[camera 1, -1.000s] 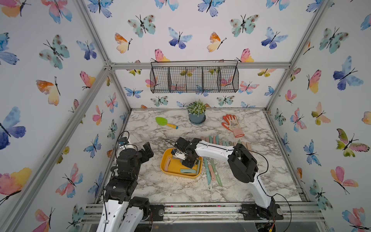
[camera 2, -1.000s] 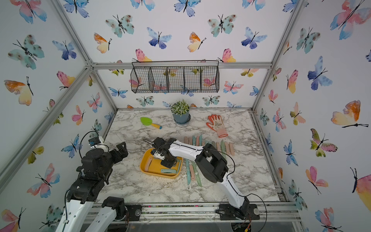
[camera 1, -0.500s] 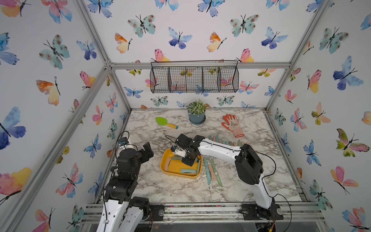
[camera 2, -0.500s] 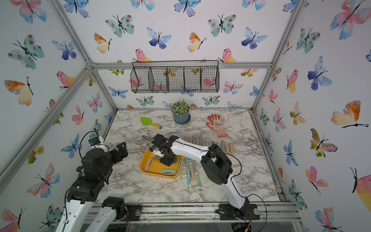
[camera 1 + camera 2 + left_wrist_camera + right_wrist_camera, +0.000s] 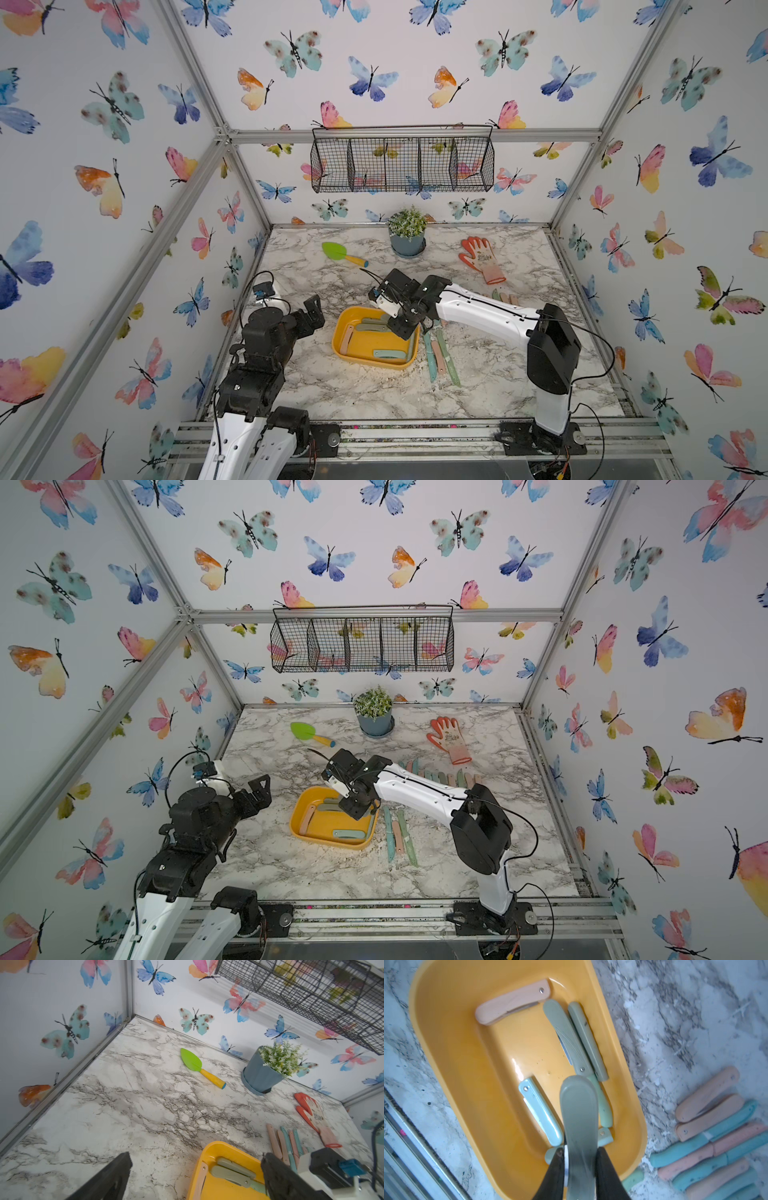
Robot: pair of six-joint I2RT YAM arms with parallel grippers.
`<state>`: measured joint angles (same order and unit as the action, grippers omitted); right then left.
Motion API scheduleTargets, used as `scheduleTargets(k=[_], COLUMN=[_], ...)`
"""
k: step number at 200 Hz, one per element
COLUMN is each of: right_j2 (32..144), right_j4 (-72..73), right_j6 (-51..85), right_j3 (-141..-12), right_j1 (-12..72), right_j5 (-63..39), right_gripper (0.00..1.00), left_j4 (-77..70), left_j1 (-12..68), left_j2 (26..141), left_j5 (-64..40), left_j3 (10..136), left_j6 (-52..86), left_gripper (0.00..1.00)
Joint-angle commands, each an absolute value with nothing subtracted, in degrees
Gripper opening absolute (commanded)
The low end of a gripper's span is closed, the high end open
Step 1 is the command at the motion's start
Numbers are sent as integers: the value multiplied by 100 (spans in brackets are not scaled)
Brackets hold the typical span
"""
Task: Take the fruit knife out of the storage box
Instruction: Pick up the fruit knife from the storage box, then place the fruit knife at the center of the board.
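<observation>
The storage box [image 5: 345, 332] [image 5: 299, 816] is a yellow-orange tub on the marble table. My right gripper [image 5: 579, 1150] [image 5: 403, 326] [image 5: 357, 808] hangs over the box's right end, shut on a grey-green folded fruit knife [image 5: 579, 1115] held clear above the floor of the box. A pink knife [image 5: 512, 1001], two grey-green ones [image 5: 566, 1036] and a pale teal one [image 5: 542, 1109] lie inside. My left gripper [image 5: 311, 311] [image 5: 196, 1159] is open and empty, left of the box [image 5: 207, 1151].
Knives lie in rows on the table right of the box [image 5: 440, 357] and further back [image 5: 503, 297]. At the back are a green trowel [image 5: 343, 253], a potted plant [image 5: 407, 235] and an orange glove [image 5: 482, 259]. A wire basket [image 5: 401, 164] hangs on the wall.
The right arm's elbow has swung to the right and its gripper has shifted toward the box's right end. The left arm has moved slightly toward the box.
</observation>
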<state>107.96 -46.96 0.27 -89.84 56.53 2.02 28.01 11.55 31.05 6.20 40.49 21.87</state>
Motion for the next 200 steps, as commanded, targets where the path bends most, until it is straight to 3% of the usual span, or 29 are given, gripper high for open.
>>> scheduleTargets(k=[1, 94, 200], right_j2=[10362, 8562, 8834], right_j4=[-4658, -4056, -3200], right_j6=[629, 2109, 2516], right_j3=[-8574, -5845, -4715], right_j1=[5437, 4342, 4334], right_j5=[496, 425, -206], right_gripper=[19, 19, 20], left_j4=[2550, 2522, 2571], left_j1=[1388, 1633, 1652], left_j2=[3198, 3363, 3366], left_j5=[-149, -238, -43], left_j3=[3950, 3930, 3955], left_j6=[1919, 1907, 1942], left_gripper=[98, 98, 98])
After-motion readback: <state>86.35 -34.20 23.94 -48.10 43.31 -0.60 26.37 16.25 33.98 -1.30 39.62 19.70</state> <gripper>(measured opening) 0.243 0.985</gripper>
